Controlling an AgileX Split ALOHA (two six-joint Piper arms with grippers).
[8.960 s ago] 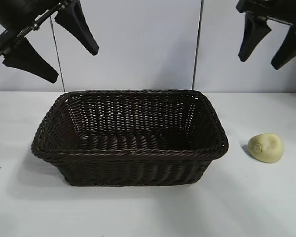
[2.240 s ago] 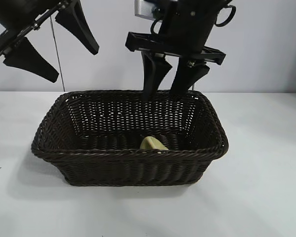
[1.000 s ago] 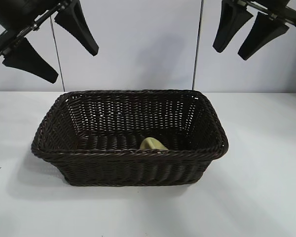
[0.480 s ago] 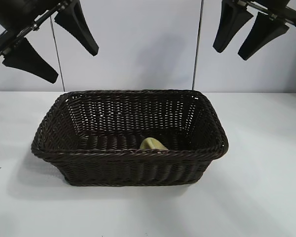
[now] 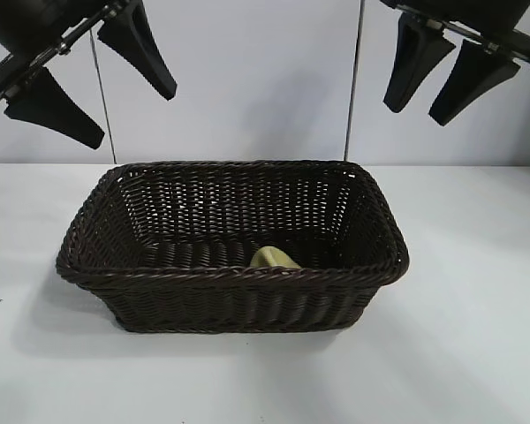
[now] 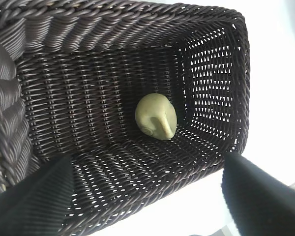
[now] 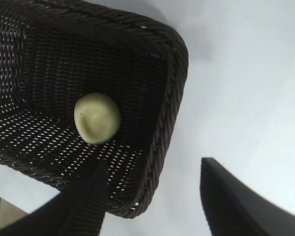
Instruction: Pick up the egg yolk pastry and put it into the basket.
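On the white table point(image 5: 459, 353), near its middle, stands the basket point(image 5: 233, 284), a dark woven rectangle with sloping sides and a braided rim. Inside it, on the woven floor, lies the egg yolk pastry point(image 5: 274, 258), a small pale yellow dome. From the exterior view only its top shows above the near rim, a little right of the basket's middle. The left wrist view shows the whole pastry point(image 6: 156, 117) resting on the basket floor point(image 6: 88, 98) close to one end wall, with a faint swirl on its surface. The right wrist view shows the same pastry point(image 7: 97, 118) lying on the basket's floor, clear of the corners.

Above the basket's left end, high and clear of the rim, hangs the left tool point(image 5: 95, 79), its two dark fingers spread wide apart and holding nothing. Its fingers point(image 6: 37, 196) frame the basket in its own wrist view.

Above and to the right of the basket, well clear of it, hangs the right tool point(image 5: 443, 78), fingers likewise parted and empty. One finger point(image 7: 236, 201) appears over bare table in the right wrist view, the other over the basket's rim.
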